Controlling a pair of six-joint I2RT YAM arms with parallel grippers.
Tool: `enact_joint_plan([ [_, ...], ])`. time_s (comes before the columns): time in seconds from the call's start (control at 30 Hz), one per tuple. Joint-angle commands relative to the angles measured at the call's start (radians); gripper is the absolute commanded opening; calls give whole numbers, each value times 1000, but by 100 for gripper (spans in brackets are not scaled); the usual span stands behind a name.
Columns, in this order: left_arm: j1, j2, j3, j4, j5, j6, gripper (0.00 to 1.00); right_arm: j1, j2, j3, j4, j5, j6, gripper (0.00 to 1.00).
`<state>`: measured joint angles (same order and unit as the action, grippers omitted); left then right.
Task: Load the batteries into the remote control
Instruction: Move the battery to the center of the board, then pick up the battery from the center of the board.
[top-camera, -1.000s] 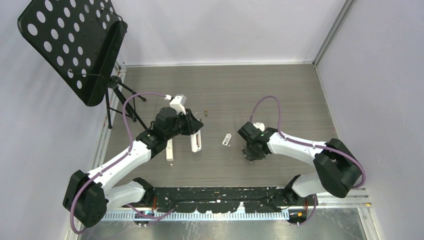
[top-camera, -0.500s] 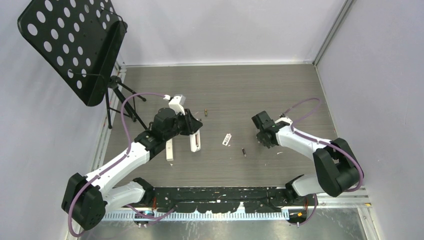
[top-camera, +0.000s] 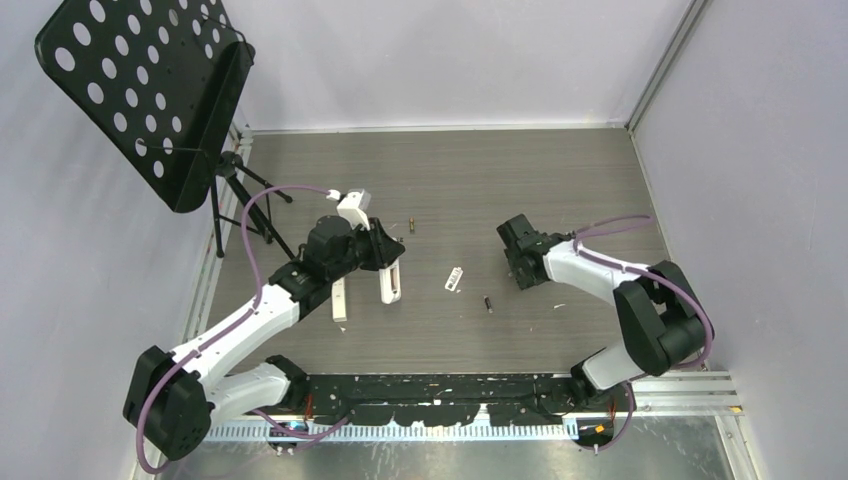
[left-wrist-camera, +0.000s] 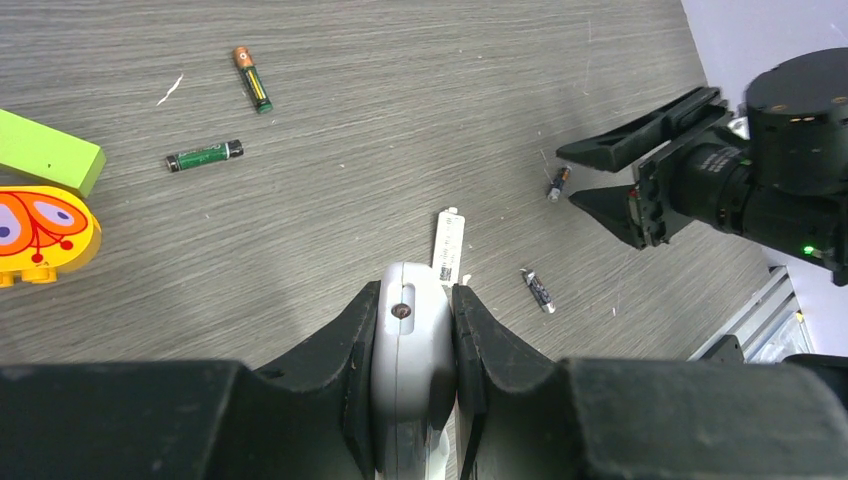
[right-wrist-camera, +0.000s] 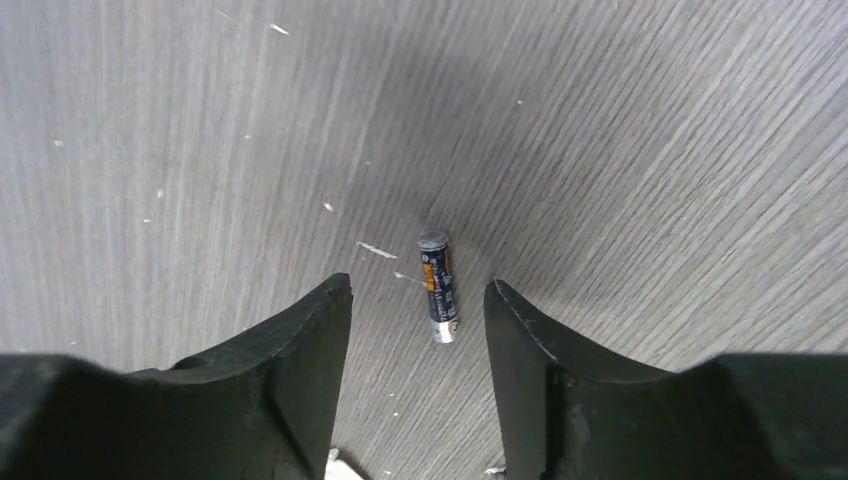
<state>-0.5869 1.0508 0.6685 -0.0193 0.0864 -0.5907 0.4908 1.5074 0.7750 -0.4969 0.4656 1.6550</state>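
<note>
left gripper (left-wrist-camera: 414, 302) clamped on white remote (left-wrist-camera: 410, 365), left of table (top-camera: 450, 170) centre | right gripper (right-wrist-camera: 418, 284) jaws apart, empty, hovering over one battery (right-wrist-camera: 437, 288) lying flat right of centre

Between the spread fingers of my right pincer (right-wrist-camera: 418, 292) lies only one battery (right-wrist-camera: 437, 286), with bare table (right-wrist-camera: 650, 150) open all round it. My left pincer (left-wrist-camera: 415, 296) is filled by the remote (left-wrist-camera: 410, 350). Just ahead of it lies a thin white strip (left-wrist-camera: 448, 247). A green block (left-wrist-camera: 45, 150) and an orange toy (left-wrist-camera: 40, 235) crowd the left of that wrist view.
</note>
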Motion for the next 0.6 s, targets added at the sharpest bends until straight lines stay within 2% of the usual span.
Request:
enact_joint_plan([
  [0.0,4,12,4,39,-13,20,0,2,-118,22,-10,119,-100,63],
  [0.17,11,18,20,23,-16,30,0,-9,-259,17,121,154,-490,73],
  [0.27,18,12,30,-3,-17,34,0,-38,-336,-25,317,50,-884,75],
  [0.33,22,2,29,-9,-16,36,0,-46,-358,-55,441,-101,-1242,76],
  [0.4,26,-4,34,-14,-14,37,0,-46,-363,-59,456,-236,-1428,76],
  [0.47,33,-9,43,-34,-3,41,0,-46,-349,-39,430,-299,-1533,76],
  [0.57,35,-20,52,-62,-2,54,0,-46,-279,46,279,-380,-1688,72],
])
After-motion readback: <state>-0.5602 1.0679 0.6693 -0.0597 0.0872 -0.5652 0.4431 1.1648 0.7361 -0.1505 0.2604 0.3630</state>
